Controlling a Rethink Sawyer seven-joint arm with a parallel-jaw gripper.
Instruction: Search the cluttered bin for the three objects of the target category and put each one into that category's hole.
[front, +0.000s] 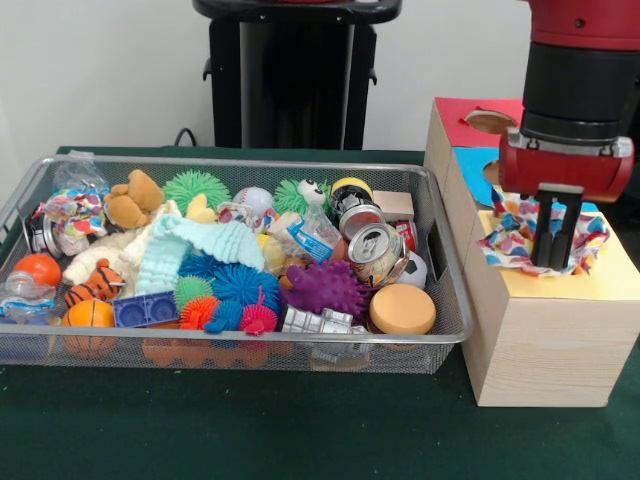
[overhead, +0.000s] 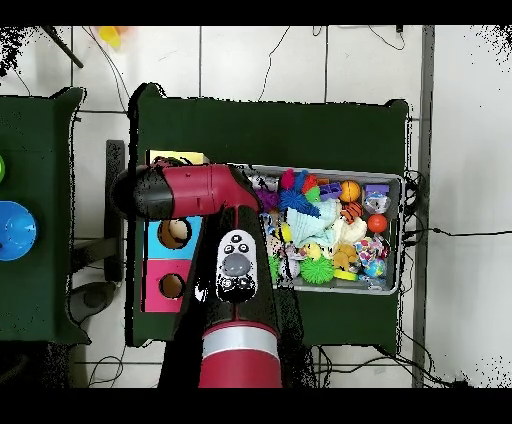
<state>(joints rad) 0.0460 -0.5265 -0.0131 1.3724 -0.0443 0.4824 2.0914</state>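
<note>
A crumpled bag with a colourful confetti print (front: 508, 238) lies on the yellow top of the wooden sorting box (front: 540, 350). My gripper (front: 557, 264) hangs at a slight tilt into it, its two black fingers close together and pinching the bag's middle. A second bag of the same print (front: 72, 212) sits at the far left of the wire bin (front: 240, 165). In the overhead view the red arm (overhead: 200, 192) reaches over the box and hides the gripper and the bag.
The bin holds several spiky balls, plush toys, crushed cans (front: 376, 250), a purple spiky toy (front: 325, 288) and an orange puck (front: 402, 308). The box also has a blue section (overhead: 175, 233) and a red one (overhead: 172, 287), each with a round hole.
</note>
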